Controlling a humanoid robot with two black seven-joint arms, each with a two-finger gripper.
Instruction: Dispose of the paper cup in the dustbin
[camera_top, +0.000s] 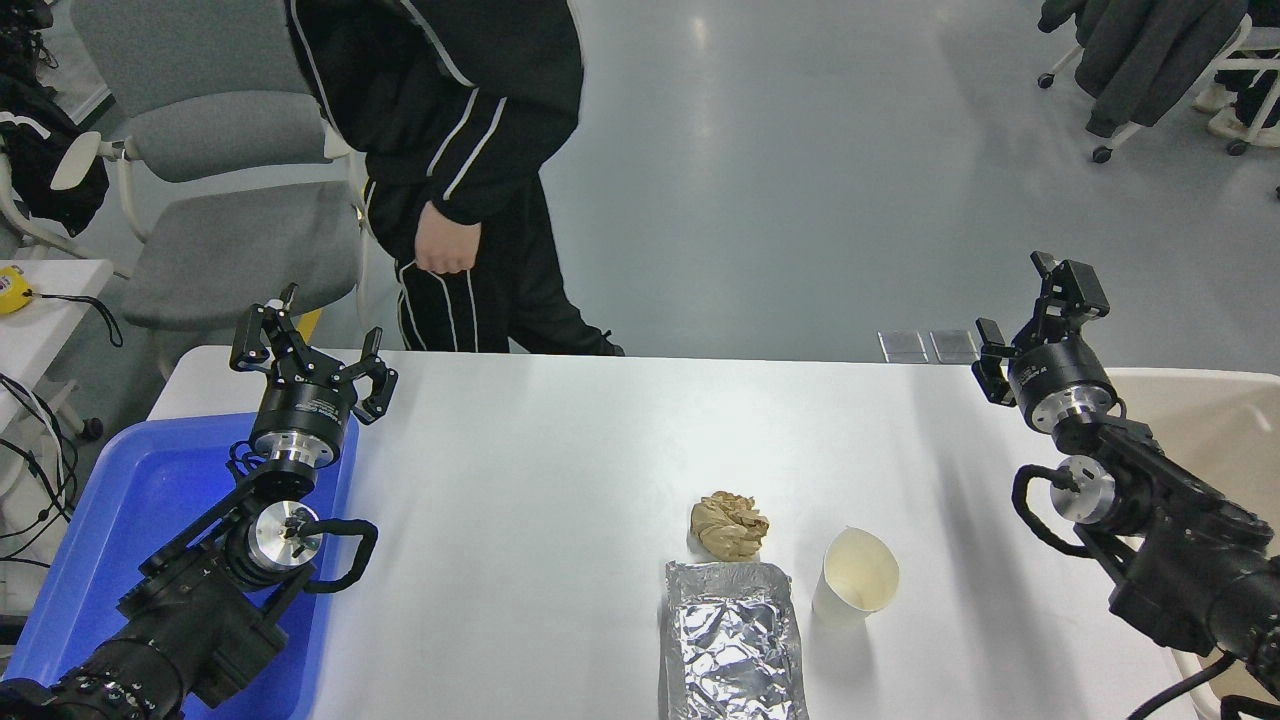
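Left arm enters from the table's near-left corner and reaches toward the far-left corner; the left gripper (312, 352) is raised, fingers spread wide. Right arm enters along the right edge; the right gripper (1030, 322) is raised near the far-right corner, fingers parted, empty.

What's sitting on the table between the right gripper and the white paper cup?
Nothing: in the head view, only bare white table separates the right gripper from the upright white paper cup.

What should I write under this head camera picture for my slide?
Small white paper cup stands upright on the white table, right gripper open above, beige plastic dustbin at right.
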